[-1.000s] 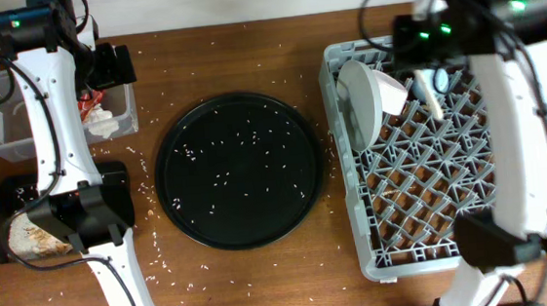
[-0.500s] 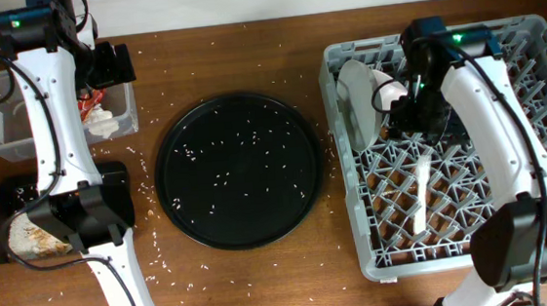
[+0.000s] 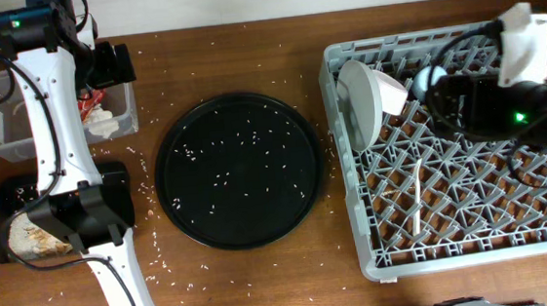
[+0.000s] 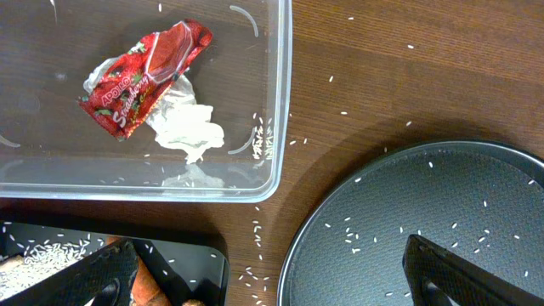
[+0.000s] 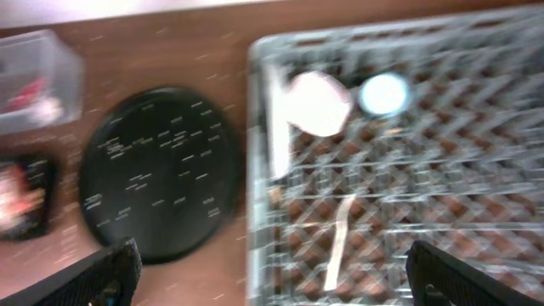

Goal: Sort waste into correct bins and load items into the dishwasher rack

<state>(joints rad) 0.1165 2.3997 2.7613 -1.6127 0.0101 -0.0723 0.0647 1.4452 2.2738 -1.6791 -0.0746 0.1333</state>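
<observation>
Both left fingers and right fingers stand spread wide, holding nothing. The dishwasher rack already carries the plate on edge, the bowl just beside it, the fork lying flat and the cup. Loading looks finished, so the right fingers should lift away high, well clear of rack and plate.

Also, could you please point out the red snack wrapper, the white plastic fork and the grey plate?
red snack wrapper (image 4: 144,76), left wrist view, its middle.
white plastic fork (image 3: 416,198), overhead view, mid-handle.
grey plate (image 3: 353,108), overhead view, its face.
</observation>
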